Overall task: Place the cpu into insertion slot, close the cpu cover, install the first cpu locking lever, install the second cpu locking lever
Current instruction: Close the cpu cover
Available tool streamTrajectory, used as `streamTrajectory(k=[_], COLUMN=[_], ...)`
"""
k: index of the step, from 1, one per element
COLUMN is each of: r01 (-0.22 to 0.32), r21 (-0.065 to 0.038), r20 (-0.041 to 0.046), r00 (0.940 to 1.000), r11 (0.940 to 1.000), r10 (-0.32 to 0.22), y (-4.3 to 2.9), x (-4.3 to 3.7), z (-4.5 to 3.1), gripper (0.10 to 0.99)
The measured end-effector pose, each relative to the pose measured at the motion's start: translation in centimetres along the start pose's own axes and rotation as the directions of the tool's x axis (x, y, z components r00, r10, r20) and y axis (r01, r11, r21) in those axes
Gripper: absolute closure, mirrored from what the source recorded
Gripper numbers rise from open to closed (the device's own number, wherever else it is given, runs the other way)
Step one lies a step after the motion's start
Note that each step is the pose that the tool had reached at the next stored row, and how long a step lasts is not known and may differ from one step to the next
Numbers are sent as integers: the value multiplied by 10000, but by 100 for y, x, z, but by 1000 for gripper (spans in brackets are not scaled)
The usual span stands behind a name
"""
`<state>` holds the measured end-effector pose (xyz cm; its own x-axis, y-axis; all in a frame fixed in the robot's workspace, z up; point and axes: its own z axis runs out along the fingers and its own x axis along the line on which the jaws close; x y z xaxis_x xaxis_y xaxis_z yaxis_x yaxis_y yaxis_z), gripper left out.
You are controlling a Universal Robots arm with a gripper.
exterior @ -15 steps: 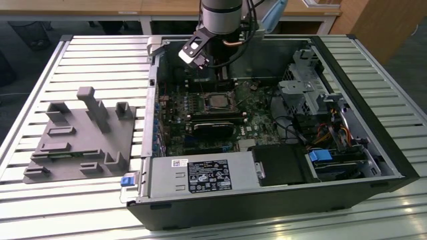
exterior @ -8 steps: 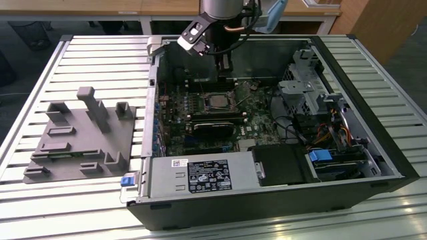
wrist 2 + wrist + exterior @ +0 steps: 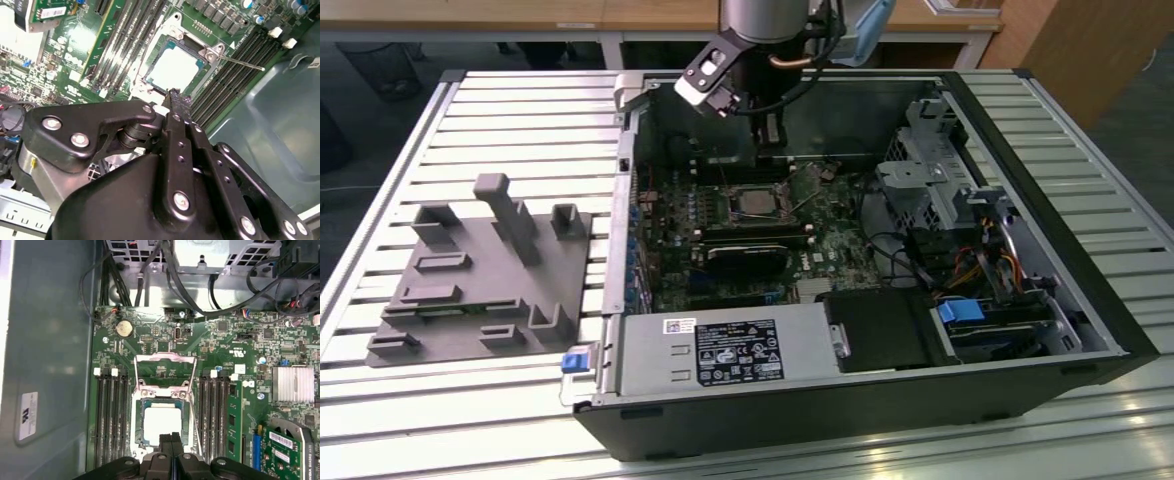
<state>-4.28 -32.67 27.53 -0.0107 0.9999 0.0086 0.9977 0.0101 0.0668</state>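
While the cpu (image 3: 161, 421) lies in the insertion slot (image 3: 138, 426), the gripper (image 3: 171, 436) hangs near it, closed and empty

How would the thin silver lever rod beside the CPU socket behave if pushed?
The thin silver wire lever rod looks slender, so it probably flexes springily. Its smooth metal may slip off the shut black claw. Anchored at the metal-rimmed square socket, it likely pivots, not slides.
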Motion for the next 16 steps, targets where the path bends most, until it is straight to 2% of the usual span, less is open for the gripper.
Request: streamTrajectory(k=[2,7,10,13,16], r01=[0,-5,25,104,128], r21=[60,425,455,442,428], r20=[-3,-31,-66,-198,-251], r00=[10000,10000,10000,9998,9996], r11=[10000,9991,9990,9990,9990], r10=[0,6,-22,-95,-118], y=[21,171,205,230,305], x=[-13,-16,-17,-17,-17], z=[2,12,13,15,21], gripper=[980,980,980,980,980])
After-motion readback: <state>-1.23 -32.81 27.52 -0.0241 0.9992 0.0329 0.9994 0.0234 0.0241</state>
